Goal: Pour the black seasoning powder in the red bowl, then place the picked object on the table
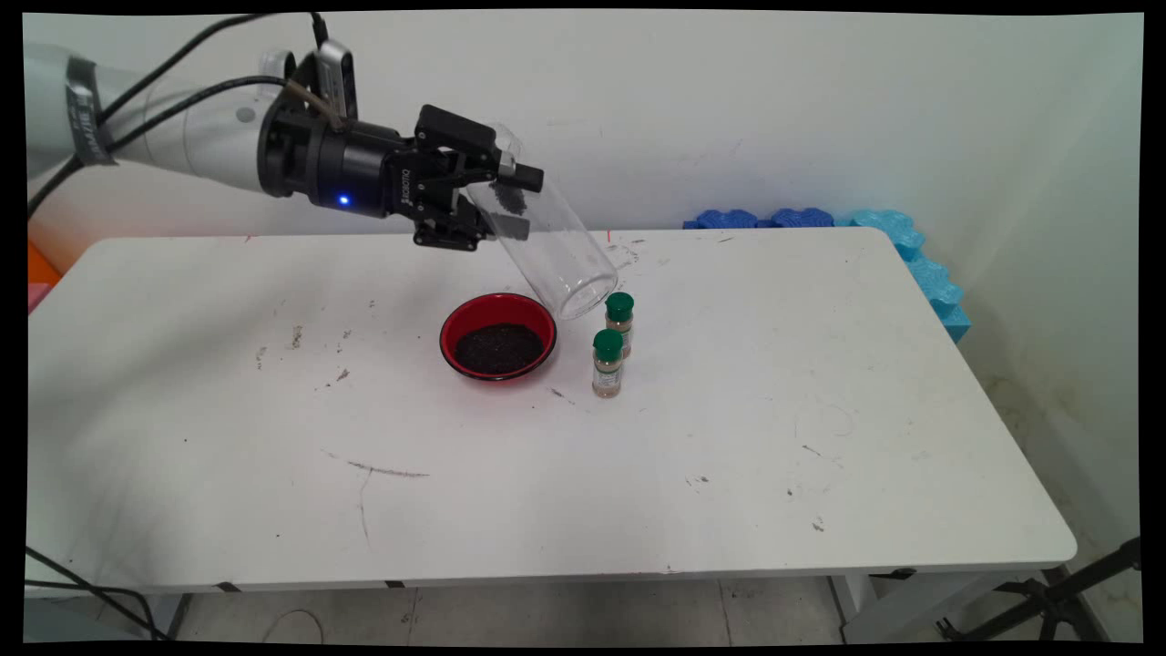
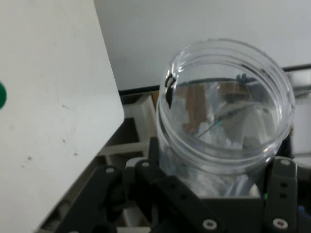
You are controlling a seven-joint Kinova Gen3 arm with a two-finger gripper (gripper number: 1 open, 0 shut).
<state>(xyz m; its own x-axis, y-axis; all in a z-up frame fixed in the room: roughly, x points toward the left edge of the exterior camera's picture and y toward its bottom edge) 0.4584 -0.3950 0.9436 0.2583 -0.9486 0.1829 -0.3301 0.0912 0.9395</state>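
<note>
One clear jar (image 1: pixel 545 239), empty but for a few dark flecks, hangs tilted mouth-up in the air above the surface (image 1: pixel 820 474), pinched in the gripper (image 1: pixel 501 200) jaws. Just below: red bowl (image 1: pixel 498 336) of dark grains; beside it, two green-capped spice bottles (image 1: pixel 608 363).

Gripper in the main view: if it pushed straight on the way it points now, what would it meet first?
The gripper, shut on a tilted clear jar, points rightward and slightly down. Ahead lies only the white wall; the bowl and spice bottles appear to sit lower. Depth is uncertain.
</note>
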